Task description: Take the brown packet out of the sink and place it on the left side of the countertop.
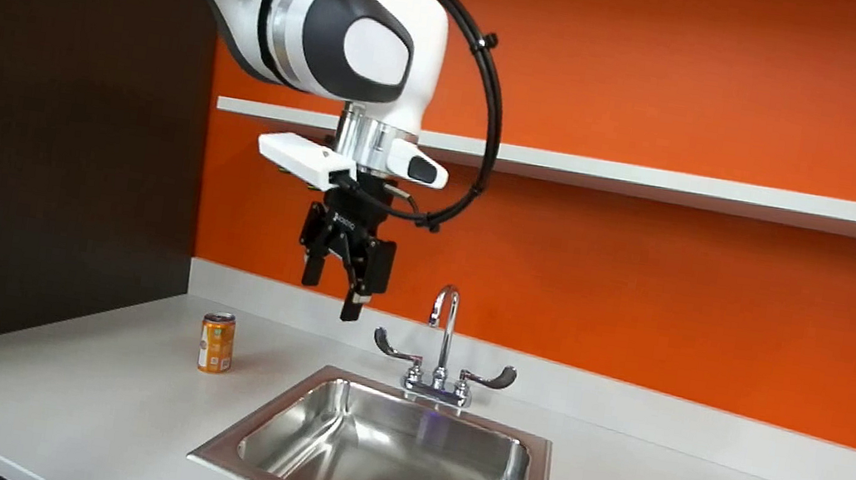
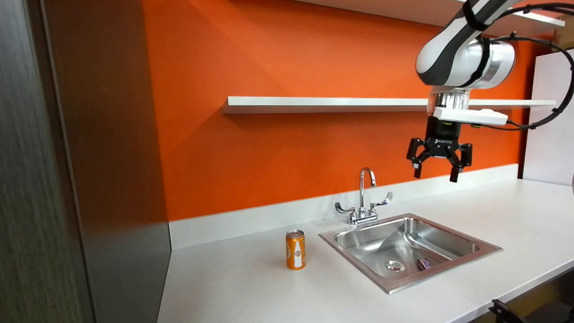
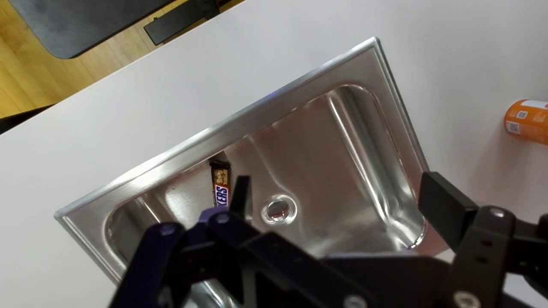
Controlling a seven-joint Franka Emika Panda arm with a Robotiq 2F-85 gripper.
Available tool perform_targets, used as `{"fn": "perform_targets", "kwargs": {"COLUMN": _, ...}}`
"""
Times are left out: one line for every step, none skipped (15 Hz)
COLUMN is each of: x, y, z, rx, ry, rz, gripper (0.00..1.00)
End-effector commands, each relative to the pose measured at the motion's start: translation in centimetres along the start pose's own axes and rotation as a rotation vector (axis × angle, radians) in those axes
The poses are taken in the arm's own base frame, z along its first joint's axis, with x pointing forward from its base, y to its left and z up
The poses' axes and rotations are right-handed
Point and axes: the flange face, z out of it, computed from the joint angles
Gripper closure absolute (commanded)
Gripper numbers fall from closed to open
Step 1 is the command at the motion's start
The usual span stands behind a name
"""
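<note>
Wrist view is showing the brown packet (image 3: 221, 177) inside the sink (image 3: 308, 141), where it is lying on the bottom near the drain hole (image 3: 278, 210) and close to the side farthest from the two-handled faucet (image 1: 447, 343). The letters KERS are standing out on it, and one end is hiding behind part of the gripper (image 3: 340, 192). Whether the packet is touching that side is hard to say, since in an exterior view the bottom edge of the frame is cutting across it.

Well apart from the packet, the gripper is hanging above counter level with its fingers (image 2: 454, 174) standing wide apart and pointing down. A white arm (image 1: 376, 40) is holding it up from the top of both exterior views, and a black cable (image 1: 495, 107) is looping beside it.

On the pale countertop (image 1: 81, 384), an orange can (image 1: 217, 343) is standing upright, apart from the sink and to its left in both exterior views. The faucet is rising in bright chrome at the back of the sink. Behind it, an orange wall (image 2: 269, 166) is carrying a white shelf (image 2: 327, 104), and a dark panel (image 1: 59, 121) is filling the left in both exterior views.
</note>
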Motion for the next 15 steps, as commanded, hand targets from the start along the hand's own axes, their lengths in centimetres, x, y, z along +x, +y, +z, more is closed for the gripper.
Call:
{"fn": "perform_targets", "kwargs": {"x": 2.7, "y": 2.4, "z": 1.9, "rx": -0.023, "ry": 0.007, "rz": 0.008, "gripper": 0.0}}
{"fn": "perform_targets", "kwargs": {"x": 3.3, "y": 2.9, "z": 2.5, "rx": -0.024, "ry": 0.008, "rz": 0.014, "gripper": 0.0}}
{"fn": "perform_targets", "kwargs": {"x": 3.9, "y": 3.5, "z": 3.2, "rx": -0.027, "ry": 0.008, "rz": 0.02, "gripper": 0.0}}
{"fn": "perform_targets", "kwargs": {"x": 4.5, "y": 3.9, "z": 3.9, "rx": -0.031, "ry": 0.009, "rz": 0.026, "gripper": 0.0}}
{"fn": "perform_targets", "kwargs": {"x": 5.2, "y": 4.4, "z": 4.6, "rx": -0.038, "ry": 0.009, "rz": 0.031, "gripper": 0.0}}
{"fn": "perform_targets", "kwargs": {"x": 5.8, "y": 4.8, "z": 5.3, "rx": -0.044, "ry": 0.008, "rz": 0.037, "gripper": 0.0}}
{"fn": "perform_targets", "kwargs": {"x": 6.4, "y": 5.2, "z": 5.9, "rx": -0.051, "ry": 0.009, "rz": 0.044, "gripper": 0.0}}
{"fn": "perform_targets", "kwargs": {"x": 7.0, "y": 5.7, "z": 6.5, "rx": -0.057, "ry": 0.009, "rz": 0.05, "gripper": 0.0}}
{"fn": "perform_targets", "kwargs": {"x": 7.6, "y": 6.0, "z": 7.2, "rx": -0.063, "ry": 0.009, "rz": 0.055, "gripper": 0.0}}
{"fn": "perform_targets", "kwargs": {"x": 8.2, "y": 6.4, "z": 7.7, "rx": -0.07, "ry": 0.009, "rz": 0.061, "gripper": 0.0}}
{"fn": "perform_targets", "kwargs": {"x": 8.9, "y": 6.6, "z": 8.4, "rx": -0.076, "ry": 0.012, "rz": 0.066, "gripper": 0.0}}
{"fn": "perform_targets", "kwargs": {"x": 9.5, "y": 6.8, "z": 9.0, "rx": -0.081, "ry": 0.011, "rz": 0.069, "gripper": 0.0}}
{"fn": "perform_targets", "kwargs": {"x": 10.1, "y": 7.0, "z": 9.6, "rx": -0.086, "ry": 0.009, "rz": 0.073, "gripper": 0.0}}
{"fn": "perform_targets", "kwargs": {"x": 10.7, "y": 7.2, "z": 10.2, "rx": -0.092, "ry": 0.01, "rz": 0.078, "gripper": 0.0}}
{"fn": "perform_targets", "kwargs": {"x": 11.2, "y": 7.3, "z": 10.9, "rx": -0.097, "ry": 0.009, "rz": 0.081, "gripper": 0.0}}
